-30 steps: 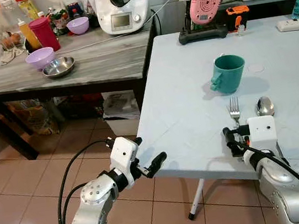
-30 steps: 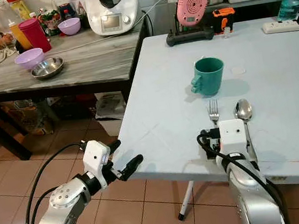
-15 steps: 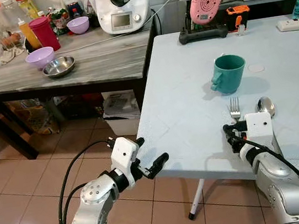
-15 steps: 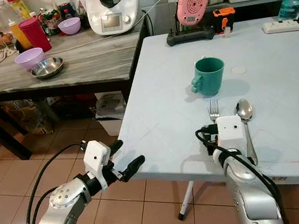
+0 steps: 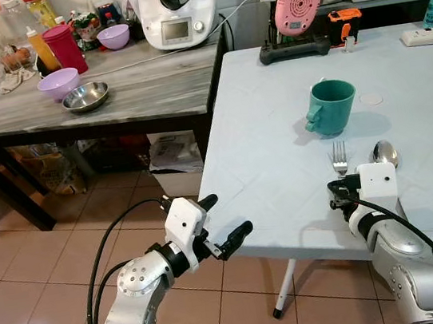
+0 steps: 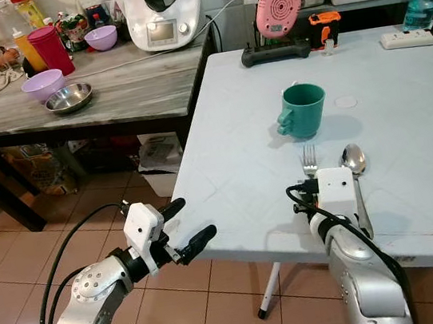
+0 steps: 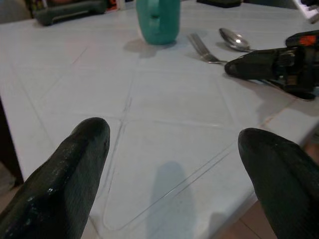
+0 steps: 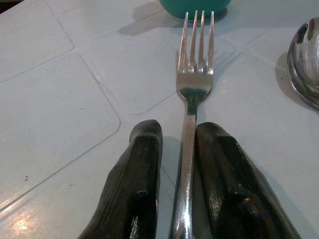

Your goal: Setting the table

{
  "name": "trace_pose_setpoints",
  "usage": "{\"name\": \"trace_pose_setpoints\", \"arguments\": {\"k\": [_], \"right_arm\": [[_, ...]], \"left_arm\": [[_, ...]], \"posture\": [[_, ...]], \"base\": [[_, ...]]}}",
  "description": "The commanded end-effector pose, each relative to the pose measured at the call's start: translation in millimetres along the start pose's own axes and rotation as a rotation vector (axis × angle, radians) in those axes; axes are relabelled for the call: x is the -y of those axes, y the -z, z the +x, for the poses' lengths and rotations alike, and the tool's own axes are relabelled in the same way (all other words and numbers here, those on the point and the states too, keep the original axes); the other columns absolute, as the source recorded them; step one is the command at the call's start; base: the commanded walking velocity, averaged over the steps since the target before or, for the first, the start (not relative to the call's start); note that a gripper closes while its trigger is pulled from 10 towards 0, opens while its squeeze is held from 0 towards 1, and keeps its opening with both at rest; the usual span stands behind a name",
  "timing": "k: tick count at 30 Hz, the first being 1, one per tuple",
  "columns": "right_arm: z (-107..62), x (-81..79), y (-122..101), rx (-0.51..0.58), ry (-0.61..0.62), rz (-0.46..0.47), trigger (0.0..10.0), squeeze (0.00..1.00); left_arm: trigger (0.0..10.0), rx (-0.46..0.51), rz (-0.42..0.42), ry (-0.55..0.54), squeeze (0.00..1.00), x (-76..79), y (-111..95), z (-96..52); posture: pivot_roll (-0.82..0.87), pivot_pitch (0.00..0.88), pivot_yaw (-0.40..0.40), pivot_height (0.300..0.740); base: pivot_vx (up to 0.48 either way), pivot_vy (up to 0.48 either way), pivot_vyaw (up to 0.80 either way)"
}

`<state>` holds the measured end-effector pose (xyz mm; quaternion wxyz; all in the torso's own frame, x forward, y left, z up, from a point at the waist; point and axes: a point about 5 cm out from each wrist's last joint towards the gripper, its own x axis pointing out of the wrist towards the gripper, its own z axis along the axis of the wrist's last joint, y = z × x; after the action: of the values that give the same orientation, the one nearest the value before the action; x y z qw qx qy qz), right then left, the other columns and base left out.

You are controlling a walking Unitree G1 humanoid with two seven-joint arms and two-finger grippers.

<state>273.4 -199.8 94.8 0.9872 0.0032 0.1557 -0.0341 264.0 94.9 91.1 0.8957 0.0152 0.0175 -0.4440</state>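
Right gripper [image 8: 182,174] partly open around silver metal fork [image 8: 194,74] handle on pale blue table [image 5: 263,147], beside shiny spoon [image 5: 384,152]. Left gripper [image 7: 174,159] spread wide at table edge.

Fork [image 8: 192,84], spoon [image 8: 305,62]: shiny metal. Table [image 5: 263,147]: smooth, matt, probably plastic. Mug [image 5: 330,106]: glossy.

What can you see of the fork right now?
The shiny silver metal fork has four tines and a slim handle. It lies flat on the pale blue-white table, tines toward the teal mug, beside the metal spoon. The right gripper has its jaws partly open on both sides of the handle.
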Motion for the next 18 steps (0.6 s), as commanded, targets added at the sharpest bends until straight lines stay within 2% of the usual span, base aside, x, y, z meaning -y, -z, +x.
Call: {"name": "trace_pose_setpoints", "arguments": {"k": [1,18], "right_arm": [[-3.3,3.3,29.5,-0.152,0.022,0.024,0.0,0.0],[-5.1,2.8,33.4,-0.182,0.02,0.062,0.0,0.0]], "left_arm": [[10.0,-0.005,0.029,0.013,0.0,-3.1,-0.7,-1.8],[10.0,-0.001,0.051,0.022,0.0,-2.3,0.9,-0.9]], "posture": [[-0.34,0.0,0.102,0.74],[-0.34,0.0,0.1,0.74]], "base": [[0.0,0.0,0.0],[0.0,0.0,0.0]]}}
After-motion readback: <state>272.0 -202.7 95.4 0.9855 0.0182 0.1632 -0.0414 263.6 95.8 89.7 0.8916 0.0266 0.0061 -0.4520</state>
